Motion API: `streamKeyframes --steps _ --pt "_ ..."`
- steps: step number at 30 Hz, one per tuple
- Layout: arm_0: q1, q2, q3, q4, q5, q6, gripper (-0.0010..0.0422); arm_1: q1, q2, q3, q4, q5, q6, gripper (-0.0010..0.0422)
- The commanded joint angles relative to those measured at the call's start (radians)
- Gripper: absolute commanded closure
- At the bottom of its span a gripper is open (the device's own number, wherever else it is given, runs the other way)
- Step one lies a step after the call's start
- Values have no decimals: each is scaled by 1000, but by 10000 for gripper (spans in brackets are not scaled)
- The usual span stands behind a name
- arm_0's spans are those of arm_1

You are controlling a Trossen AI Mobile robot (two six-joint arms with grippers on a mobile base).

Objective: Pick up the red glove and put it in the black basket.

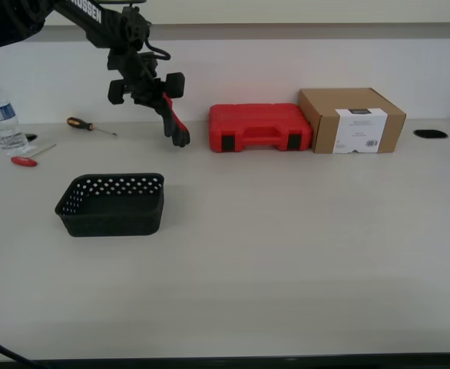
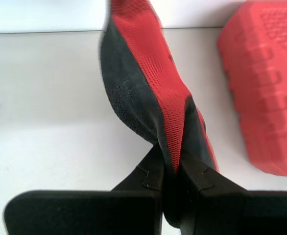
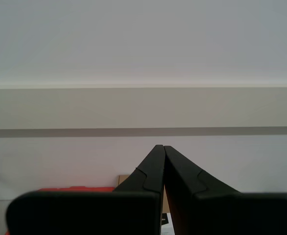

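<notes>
My first gripper is shut on the red glove, which hangs limp from its jaws above the table, behind and to the exterior view's right of the black basket. In the first wrist view my first gripper pinches the red glove, red knit with dark coated side, dangling over the white table. The black basket stands empty on the table. My second gripper is shut and empty, pointing at the wall; it does not show in the exterior view.
A red plastic tool case and a cardboard box stand at the back. A water bottle, an orange-handled screwdriver and a red-handled tool lie at the exterior view's left. A cable hole is at the right.
</notes>
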Motion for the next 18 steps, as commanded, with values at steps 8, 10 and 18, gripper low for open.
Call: streamKeyframes --steps 8,10,18 --pt "1 0 1 -2 0 3 412 -1 -177 2 -213 3 105 414" --pt "0 0 1 -4 0 3 412 -2 -231 2 -285 1 110 414" --pt "1 0 1 -7 0 3 412 -3 -303 0 -612 -64 174 414"
